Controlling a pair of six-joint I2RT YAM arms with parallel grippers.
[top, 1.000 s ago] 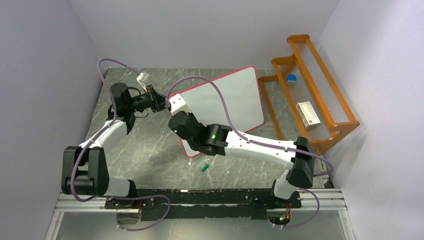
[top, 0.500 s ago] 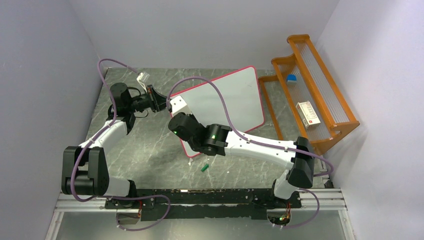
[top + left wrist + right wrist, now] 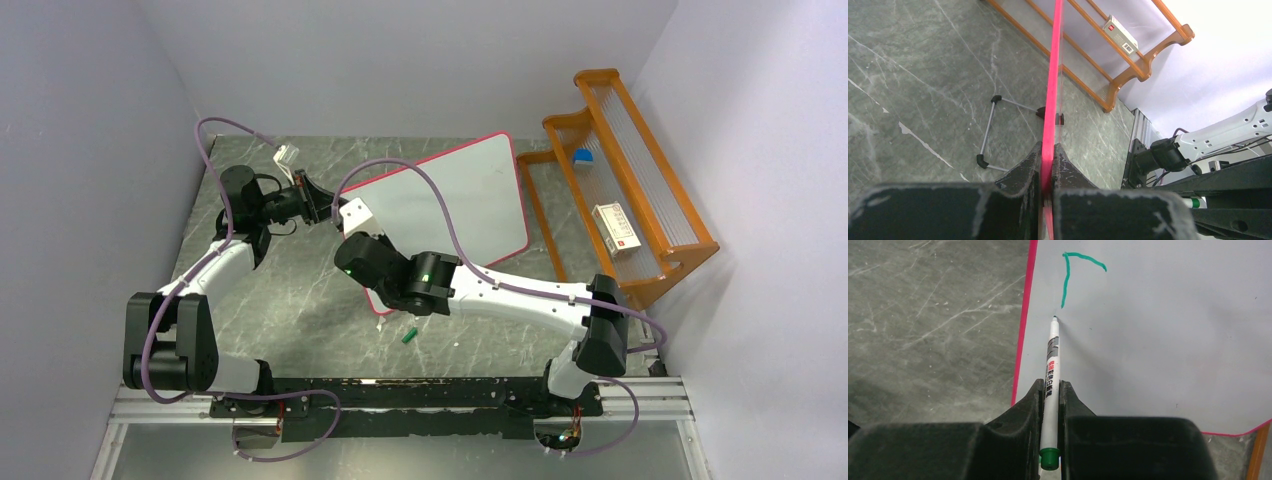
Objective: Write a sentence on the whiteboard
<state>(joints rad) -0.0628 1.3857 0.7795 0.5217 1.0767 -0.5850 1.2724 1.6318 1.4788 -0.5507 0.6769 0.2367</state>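
The right gripper (image 3: 1050, 390) is clamped on a white marker (image 3: 1052, 360), pinching it near its green tail end so most of the barrel sticks out ahead. The tip sits just below the foot of a green upright stroke. I can't tell whether it is touching the board (image 3: 1158, 340) or hanging a hair off it. The sentence (image 3: 1066, 280) is barely begun, with only that upright and a short bar across its top, close to the board's left edge.

The left gripper (image 3: 1048, 155) is shut on the board's pink rim, steadying it. The board stands tilted on a wire stand (image 3: 990, 130) at the back of the table (image 3: 290, 300), between the left arm and an orange rack (image 3: 620, 190).

What worries me is the long overhang of the marker. Press too hard and it could pivot in the pinch, or shove the board back against the left gripper's hold and skid the stand. The letter starts so near the rim that a wander leftward would run off the white.

The right arm's purple cable (image 3: 440, 200) loops over the board face and might drag through wet ink. A green cap (image 3: 409, 335) lies on the table near the right arm. The rack, holding a small box (image 3: 615, 225), crowds the board's far side.
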